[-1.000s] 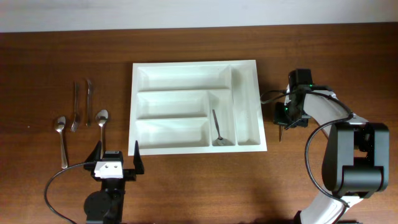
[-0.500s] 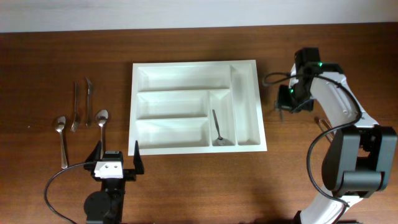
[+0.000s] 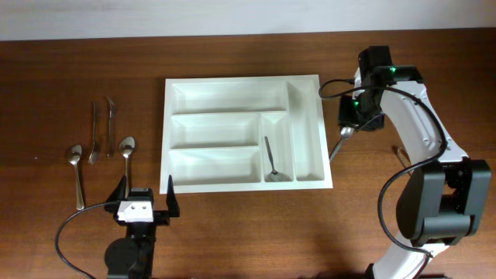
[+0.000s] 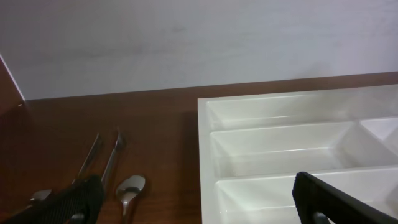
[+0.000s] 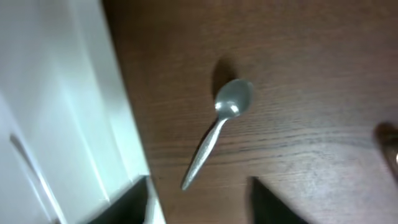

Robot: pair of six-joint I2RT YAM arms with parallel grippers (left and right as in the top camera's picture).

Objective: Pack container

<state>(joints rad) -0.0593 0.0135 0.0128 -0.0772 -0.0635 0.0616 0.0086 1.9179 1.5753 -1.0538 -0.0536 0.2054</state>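
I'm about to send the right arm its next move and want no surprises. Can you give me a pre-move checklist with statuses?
1. Right gripper open, nothing between its fingers: ok.
2. Loose spoon inside the container: not ok; it shows over the table beside the right wall.
3. Loose spoon's handle clear of that wall for a grasp: cannot tell.
4. Packed spoon lying within one small compartment: ok.
5. Left gripper open and empty: ok.
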